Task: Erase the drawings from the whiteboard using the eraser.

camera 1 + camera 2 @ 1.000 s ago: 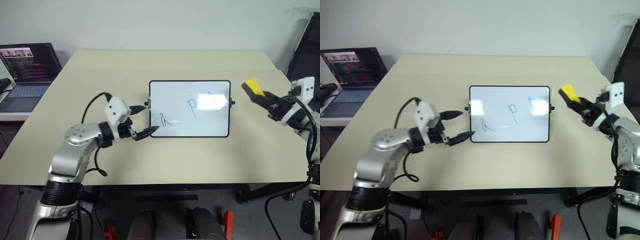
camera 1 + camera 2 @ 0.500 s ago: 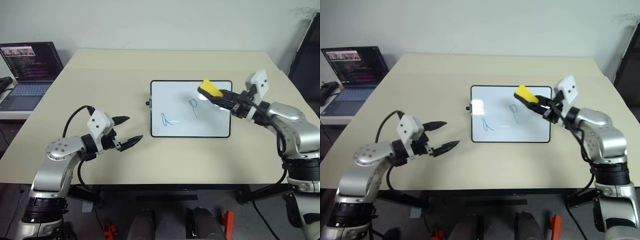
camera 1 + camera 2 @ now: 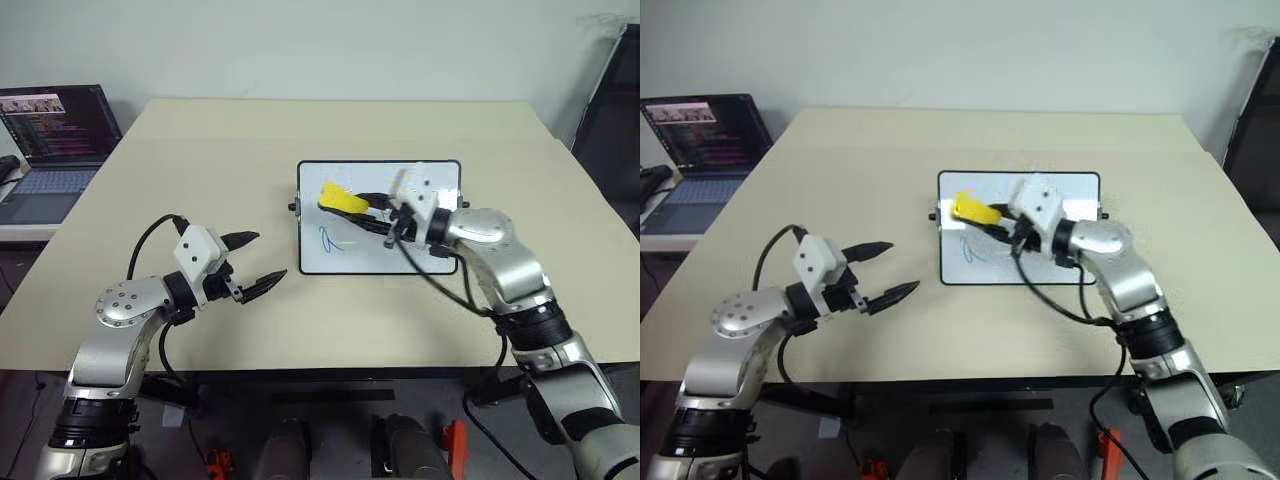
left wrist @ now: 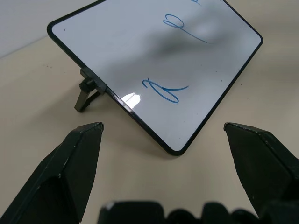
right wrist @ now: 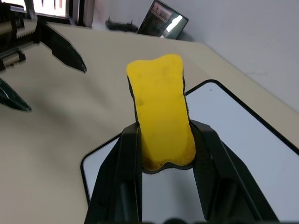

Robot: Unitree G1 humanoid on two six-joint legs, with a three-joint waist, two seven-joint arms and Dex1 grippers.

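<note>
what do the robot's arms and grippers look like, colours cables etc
Both arms have silver-grey metal shells with black joint bands. Each wrist carries a white boxy camera block. The left gripper and right gripper each have two black tapering fingers with pointed tips. Thin black cables loop loosely outside both forearms.

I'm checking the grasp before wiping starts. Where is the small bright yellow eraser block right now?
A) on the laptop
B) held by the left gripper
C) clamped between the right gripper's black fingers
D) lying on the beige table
C: the small bright yellow eraser block sits clamped in the right gripper above the glossy white black-framed whiteboard.
</note>
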